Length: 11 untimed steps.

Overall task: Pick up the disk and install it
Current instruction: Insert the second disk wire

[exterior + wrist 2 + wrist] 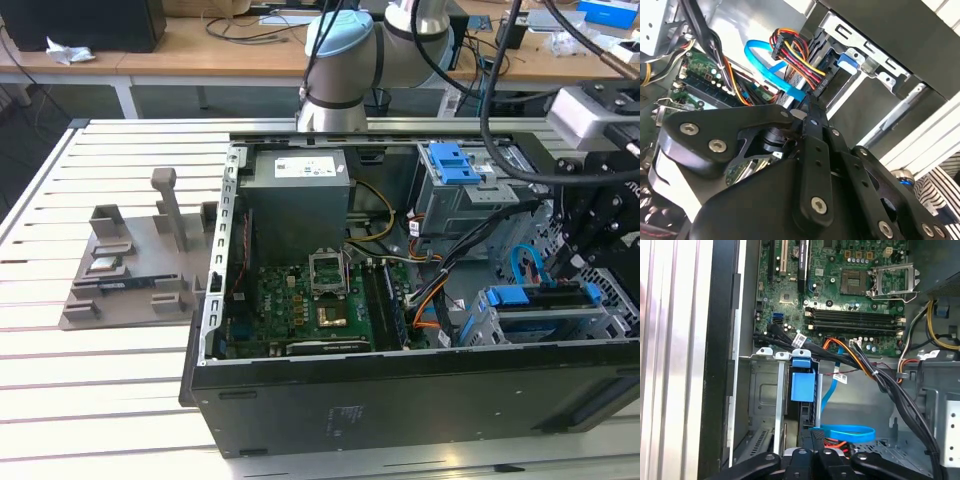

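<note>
The disk [545, 297] stands on edge in the metal drive cage [500, 325] at the exterior view's lower right corner of the open computer case. Its blue bracket runs along the top. My gripper [578, 262] hangs right over the disk's end, its black body covering part of it. In the first wrist view the disk's blue bracket end [803, 382] sits in the cage slot and my gripper [812, 454] is shut just past the near end. In the second wrist view my gripper [809, 107] points into the cage beside the cables.
A grey power-supply box [298, 195] and the motherboard [310, 310] fill the case's left half. A second cage with a blue latch [455, 162] stands behind. Orange and black cables [440, 295] and a blue flat cable [847, 432] crowd the cage. A grey fixture [130, 270] lies outside the case.
</note>
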Each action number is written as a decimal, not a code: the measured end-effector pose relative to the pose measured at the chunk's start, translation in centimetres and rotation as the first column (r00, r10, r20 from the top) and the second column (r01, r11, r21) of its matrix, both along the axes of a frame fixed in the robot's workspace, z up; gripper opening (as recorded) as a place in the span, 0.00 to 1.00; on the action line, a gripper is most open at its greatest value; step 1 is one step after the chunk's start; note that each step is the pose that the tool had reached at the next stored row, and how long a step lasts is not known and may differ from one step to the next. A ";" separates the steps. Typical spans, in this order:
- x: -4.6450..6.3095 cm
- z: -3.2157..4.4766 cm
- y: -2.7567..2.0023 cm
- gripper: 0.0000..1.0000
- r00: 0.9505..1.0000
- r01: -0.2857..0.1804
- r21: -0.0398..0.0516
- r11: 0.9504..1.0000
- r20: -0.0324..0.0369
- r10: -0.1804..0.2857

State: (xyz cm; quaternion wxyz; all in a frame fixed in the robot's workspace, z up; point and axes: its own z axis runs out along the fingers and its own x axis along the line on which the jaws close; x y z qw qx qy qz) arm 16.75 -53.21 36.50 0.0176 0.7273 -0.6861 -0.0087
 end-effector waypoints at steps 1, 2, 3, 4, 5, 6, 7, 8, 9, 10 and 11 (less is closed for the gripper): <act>0.0 0.47 0.03 0.11 1.000 0.000 0.000 1.000 0.000 0.000; 0.0 0.80 0.06 0.11 1.000 0.000 0.000 1.000 0.000 0.000; 0.0 1.08 0.07 0.11 1.000 0.000 0.000 1.000 0.000 0.000; 0.0 1.62 0.09 0.11 1.000 0.000 0.000 1.000 0.000 0.000; 0.0 1.91 0.10 0.11 1.000 0.000 0.000 1.000 0.000 0.000; 0.0 2.34 0.12 0.11 1.000 0.000 0.000 1.000 0.000 0.000; 0.0 2.62 0.13 0.11 1.000 0.000 0.000 1.000 0.000 0.000; 0.0 2.81 0.12 0.11 1.000 0.000 0.000 1.000 0.000 0.000; 0.0 2.86 0.12 0.11 1.000 0.000 0.000 1.000 0.000 0.000; 0.0 2.87 0.13 0.11 1.000 0.000 0.001 1.000 0.000 0.000; 0.0 2.88 0.13 0.11 1.000 0.000 0.001 1.000 0.000 0.000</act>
